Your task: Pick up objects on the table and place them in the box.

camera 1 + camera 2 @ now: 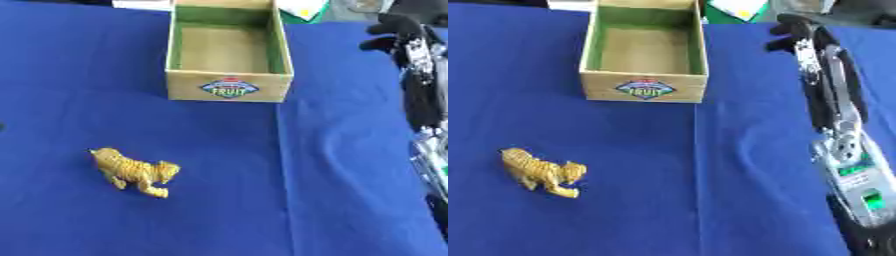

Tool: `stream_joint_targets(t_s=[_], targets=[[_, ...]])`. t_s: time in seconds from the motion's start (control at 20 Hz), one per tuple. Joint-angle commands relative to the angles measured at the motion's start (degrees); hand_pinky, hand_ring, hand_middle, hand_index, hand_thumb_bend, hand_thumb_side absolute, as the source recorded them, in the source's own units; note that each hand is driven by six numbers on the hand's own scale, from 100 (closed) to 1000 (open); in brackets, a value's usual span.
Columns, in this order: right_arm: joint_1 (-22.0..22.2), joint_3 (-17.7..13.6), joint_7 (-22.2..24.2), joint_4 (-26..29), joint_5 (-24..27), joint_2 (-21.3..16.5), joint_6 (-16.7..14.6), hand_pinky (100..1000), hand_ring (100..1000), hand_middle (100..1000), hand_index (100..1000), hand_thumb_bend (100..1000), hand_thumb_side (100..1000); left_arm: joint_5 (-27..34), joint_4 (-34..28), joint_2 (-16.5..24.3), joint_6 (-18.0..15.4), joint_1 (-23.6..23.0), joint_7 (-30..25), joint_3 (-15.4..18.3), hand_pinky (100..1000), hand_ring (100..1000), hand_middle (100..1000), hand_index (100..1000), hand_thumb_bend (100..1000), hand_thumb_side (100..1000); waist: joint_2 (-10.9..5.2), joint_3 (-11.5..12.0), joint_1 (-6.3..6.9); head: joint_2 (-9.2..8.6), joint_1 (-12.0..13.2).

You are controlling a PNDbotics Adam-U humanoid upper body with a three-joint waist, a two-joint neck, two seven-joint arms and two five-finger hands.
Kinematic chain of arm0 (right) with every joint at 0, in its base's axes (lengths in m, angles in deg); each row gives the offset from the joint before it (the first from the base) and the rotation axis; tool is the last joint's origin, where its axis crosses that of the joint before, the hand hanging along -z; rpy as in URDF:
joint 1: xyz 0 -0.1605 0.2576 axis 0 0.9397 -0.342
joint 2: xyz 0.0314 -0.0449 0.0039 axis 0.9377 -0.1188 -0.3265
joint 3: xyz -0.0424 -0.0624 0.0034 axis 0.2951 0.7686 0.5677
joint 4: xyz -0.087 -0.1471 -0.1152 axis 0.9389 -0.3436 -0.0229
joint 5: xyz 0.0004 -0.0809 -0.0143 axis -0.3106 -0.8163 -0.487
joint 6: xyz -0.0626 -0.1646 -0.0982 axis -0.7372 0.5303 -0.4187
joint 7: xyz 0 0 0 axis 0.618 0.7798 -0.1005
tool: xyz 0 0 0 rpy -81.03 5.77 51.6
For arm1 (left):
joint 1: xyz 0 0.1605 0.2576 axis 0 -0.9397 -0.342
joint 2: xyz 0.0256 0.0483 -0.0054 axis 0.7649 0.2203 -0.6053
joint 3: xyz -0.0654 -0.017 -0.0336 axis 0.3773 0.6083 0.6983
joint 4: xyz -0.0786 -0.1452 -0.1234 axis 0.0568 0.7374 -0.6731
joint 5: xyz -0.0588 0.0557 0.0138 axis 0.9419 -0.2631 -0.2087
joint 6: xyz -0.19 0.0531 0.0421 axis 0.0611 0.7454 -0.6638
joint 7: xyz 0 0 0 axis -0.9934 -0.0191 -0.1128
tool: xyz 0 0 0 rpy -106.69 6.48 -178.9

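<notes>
Striped yellow toy tiger (133,171) stands on the blue-covered table (350,165) toward the robot's left and near side, alone and well apart from the open, empty wooden fruit box (228,86) farther back, its body running roughly from far-left to near-right with the head at the near-right end. The right hand (796,31) is raised far off at the right, beside the box and up at its far end, black fingers curled with nothing in them. Only a dark fingertip of the left hand shows, at the left edge, and I judge the right arm would have to cross the whole table, back and leftward, to reach the tiger.
</notes>
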Motion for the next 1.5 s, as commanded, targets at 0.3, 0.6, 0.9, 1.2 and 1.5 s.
stream_joint_targets(t_s=[0.3, 0.6, 0.9, 1.2, 1.5], targets=[[-0.55, -0.45, -0.26, 1.1, -0.39, -0.89, -0.08, 831, 663, 684, 815, 100, 911, -1.36, -0.89, 0.15, -0.12, -2.11, 3.77, 3.18, 460, 393, 469, 545, 100, 618, -0.55, 0.23, 0.32, -1.07, -0.41], [-0.6, -0.45, -0.27, 1.1, -0.41, -0.95, -0.12, 831, 663, 684, 814, 100, 913, -1.66, -0.89, -0.12, -0.48, -2.18, 3.44, 3.4, 480, 442, 527, 645, 100, 684, -0.57, 0.15, 0.32, -0.8, -0.42], [-0.42, -0.39, -0.23, 1.1, -0.39, -0.97, -0.03, 831, 663, 684, 814, 100, 913, -5.13, -0.89, 0.79, -0.91, 1.32, 2.81, 2.71, 542, 545, 638, 797, 100, 748, -0.9, 0.15, 0.38, -0.35, -0.63], [-0.39, -0.24, -0.06, 1.1, -0.28, -0.92, 0.02, 831, 662, 684, 815, 100, 912, -9.64, -0.89, 0.58, -1.48, 8.74, -2.9, -0.58, 531, 584, 703, 854, 100, 793, -1.12, -0.06, 0.39, 0.15, -0.39], [-0.65, 0.06, 0.33, 1.1, -0.18, -0.9, 0.03, 831, 662, 684, 815, 100, 911, -9.55, -0.89, -0.19, -1.02, 15.3, -12.28, -5.44, 570, 656, 773, 888, 100, 788, -0.71, -0.65, 0.34, -0.01, 0.25]])
